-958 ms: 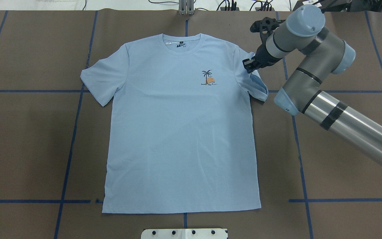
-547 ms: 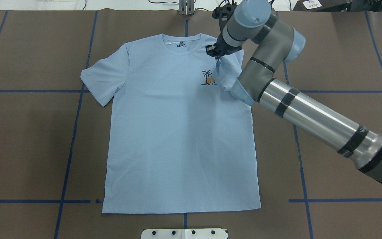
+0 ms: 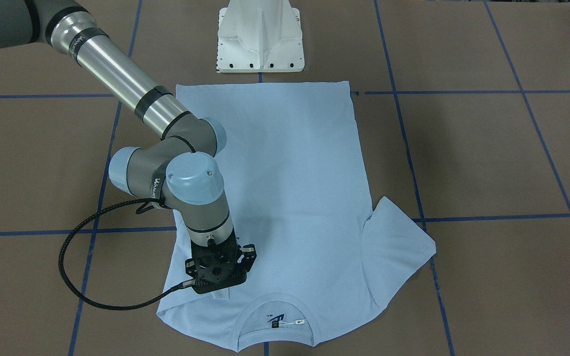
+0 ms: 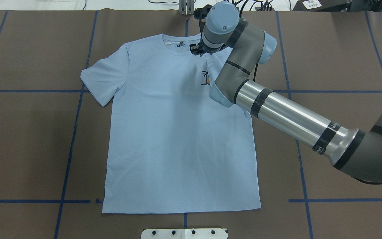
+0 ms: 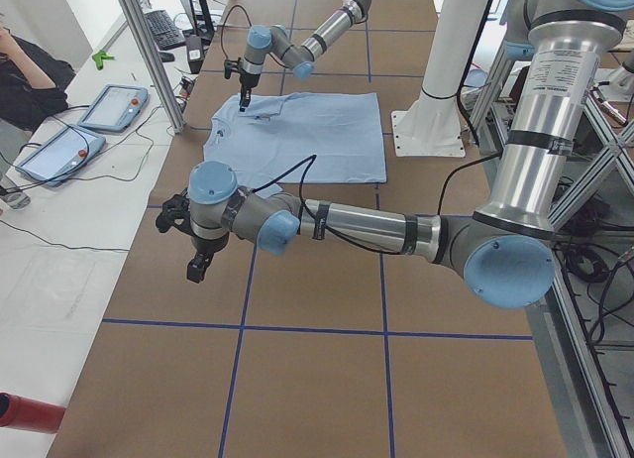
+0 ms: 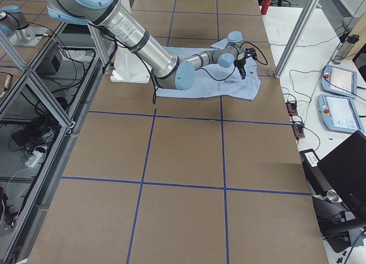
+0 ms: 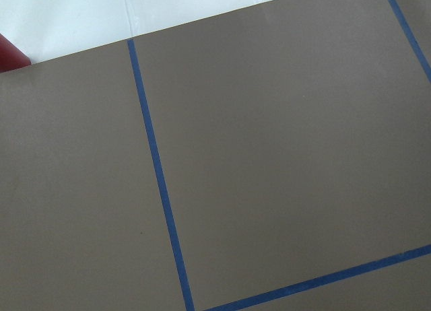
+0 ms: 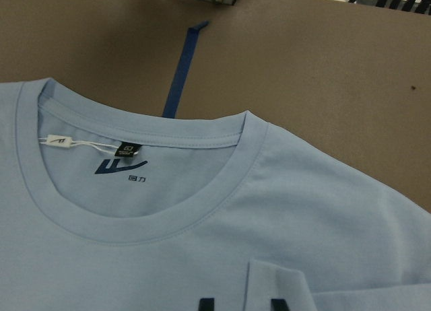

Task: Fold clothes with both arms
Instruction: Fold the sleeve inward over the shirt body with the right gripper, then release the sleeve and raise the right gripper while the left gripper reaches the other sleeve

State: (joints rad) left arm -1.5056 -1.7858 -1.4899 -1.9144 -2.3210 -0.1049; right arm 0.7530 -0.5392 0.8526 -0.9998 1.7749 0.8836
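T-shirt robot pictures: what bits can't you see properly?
- Palm print: overhead view, half covered by the folded-in sleeve and the right arm.
- Right gripper: fingertips hidden under its wrist, so whether it grips the sleeve is unclear.
- Left gripper: only in the left side view, too small to judge.
- Neck label: writing too tiny.

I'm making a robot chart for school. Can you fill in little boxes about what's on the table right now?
Clothing: one light blue T-shirt, front up, flat on the brown table
Right sleeve: folded in over the chest
Other sleeve: spread flat
Right gripper: near the collar, opening at the sleeve's edge
Left gripper: away from the shirt, over bare table; open or shut unclear
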